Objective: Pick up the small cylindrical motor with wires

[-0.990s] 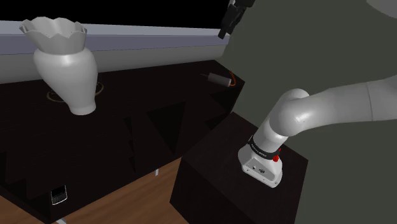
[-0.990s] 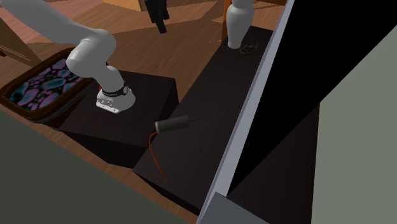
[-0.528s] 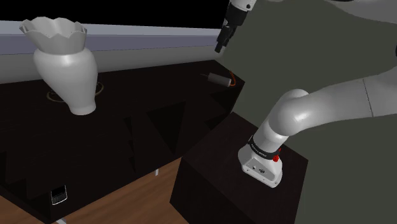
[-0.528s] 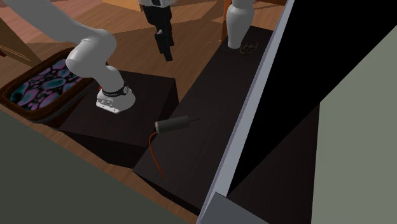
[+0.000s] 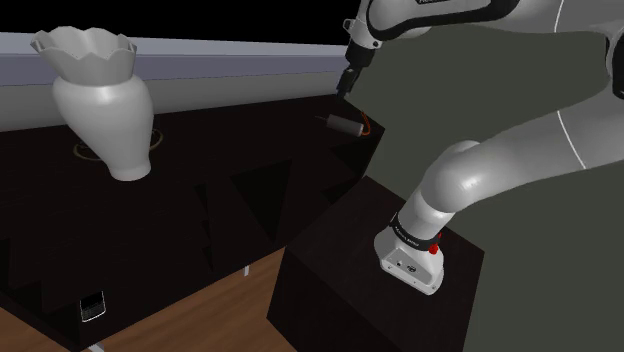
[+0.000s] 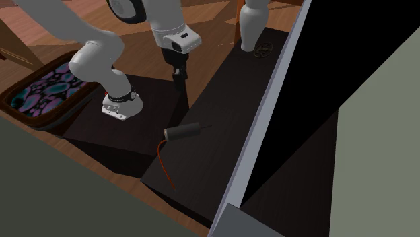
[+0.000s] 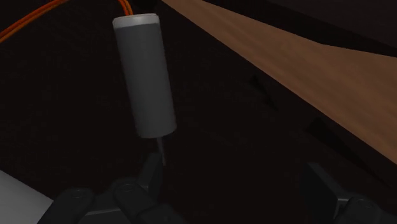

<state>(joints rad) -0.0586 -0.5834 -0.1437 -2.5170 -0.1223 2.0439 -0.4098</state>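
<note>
The small motor (image 5: 345, 125) is a dark grey cylinder lying on its side near the end of the dark table (image 5: 250, 150). Thin orange-red wires (image 6: 163, 165) trail from one end, and a short shaft sticks out of the other. My gripper (image 5: 347, 82) hangs above it, pointing down, open and holding nothing. From the second exterior view the gripper (image 6: 179, 84) is above and short of the motor (image 6: 183, 132). In the wrist view the motor (image 7: 145, 76) lies ahead of the gripper (image 7: 235, 181), nearer to one black finger (image 7: 153, 175) than to the other.
A large pale vase (image 5: 100, 100) stands at the table's far end, beside a ring-shaped mark (image 6: 264, 48). A small dark device (image 5: 92, 305) lies near the table's front corner. A grey ledge (image 6: 269, 101) borders the table. A patterned basket (image 6: 40, 91) sits on the wooden floor behind the dark stand (image 6: 158, 101).
The arm has swung down and the gripper has descended toward the motor. Its fingers stayed apart. The motor has not moved.
</note>
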